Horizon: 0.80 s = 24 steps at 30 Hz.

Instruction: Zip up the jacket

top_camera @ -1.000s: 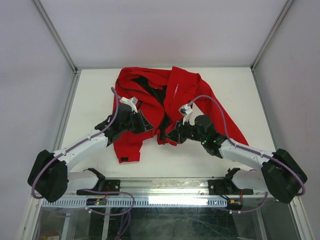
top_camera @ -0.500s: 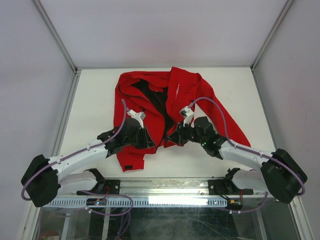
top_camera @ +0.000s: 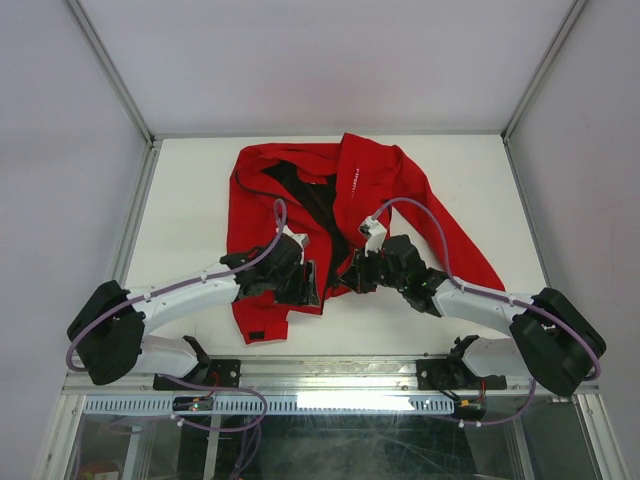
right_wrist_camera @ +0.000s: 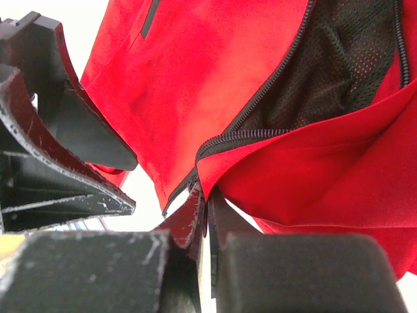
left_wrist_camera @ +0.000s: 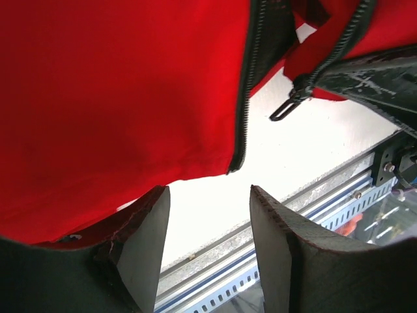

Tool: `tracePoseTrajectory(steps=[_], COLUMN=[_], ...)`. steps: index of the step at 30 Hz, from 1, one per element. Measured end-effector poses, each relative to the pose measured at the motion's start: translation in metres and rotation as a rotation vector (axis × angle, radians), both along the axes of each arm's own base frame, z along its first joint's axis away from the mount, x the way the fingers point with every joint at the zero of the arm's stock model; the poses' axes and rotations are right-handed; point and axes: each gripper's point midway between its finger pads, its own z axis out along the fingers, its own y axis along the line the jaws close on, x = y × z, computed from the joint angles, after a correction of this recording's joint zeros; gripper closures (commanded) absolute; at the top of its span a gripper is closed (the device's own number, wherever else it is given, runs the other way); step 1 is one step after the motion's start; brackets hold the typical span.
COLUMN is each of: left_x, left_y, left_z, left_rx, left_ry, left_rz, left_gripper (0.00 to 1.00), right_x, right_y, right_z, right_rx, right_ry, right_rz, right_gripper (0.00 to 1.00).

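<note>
The red jacket (top_camera: 385,190) lies open on the white table, its black lining (top_camera: 310,200) showing between the front panels. My left gripper (top_camera: 308,284) is open and empty at the bottom of the left panel. In the left wrist view its fingers (left_wrist_camera: 270,228) frame bare table, just below the panel's dark zipper edge (left_wrist_camera: 242,111). The zipper slider with its pull tab (left_wrist_camera: 288,105) hangs on the other panel to the right. My right gripper (top_camera: 350,280) is shut on the bottom corner of the jacket's right panel (right_wrist_camera: 215,171), beside the zipper teeth (right_wrist_camera: 260,104).
The table's near edge and metal rail (left_wrist_camera: 306,202) run just below both grippers. My left fingers (right_wrist_camera: 65,163) stand close to the left of the right gripper. A jacket sleeve (top_camera: 465,255) trails to the right over the right arm side.
My left gripper has moved nearer. The jacket's left panel has shifted nearer with it. The right gripper has moved lower.
</note>
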Motion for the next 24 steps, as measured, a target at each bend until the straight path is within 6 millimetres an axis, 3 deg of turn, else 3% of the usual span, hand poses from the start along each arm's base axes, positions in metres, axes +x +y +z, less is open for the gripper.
tracePoseTrajectory(steps=[7, 13, 14, 24], left_x=[0.007, 0.019, 0.02, 0.032], left_y=[-0.017, -0.014, -0.012, -0.016], left_z=[-0.006, -0.036, -0.044, -0.047], left_rx=[0.095, 0.214, 0.241, 0.269], left_ry=[-0.02, -0.003, 0.003, -0.018], left_rz=[-0.056, -0.049, -0.048, -0.043], left_gripper=[0.47, 0.51, 0.54, 0.86], right_x=[0.001, 0.001, 0.001, -0.001], right_y=[-0.003, -0.003, -0.003, -0.006], right_z=[-0.003, -0.003, -0.003, -0.009], right_rx=[-0.011, -0.01, -0.01, -0.022], right_ry=[-0.001, -0.001, -0.001, 0.007], right_rz=[-0.015, -0.015, -0.015, -0.02], right_gripper=[1.0, 1.0, 1.0, 1.0])
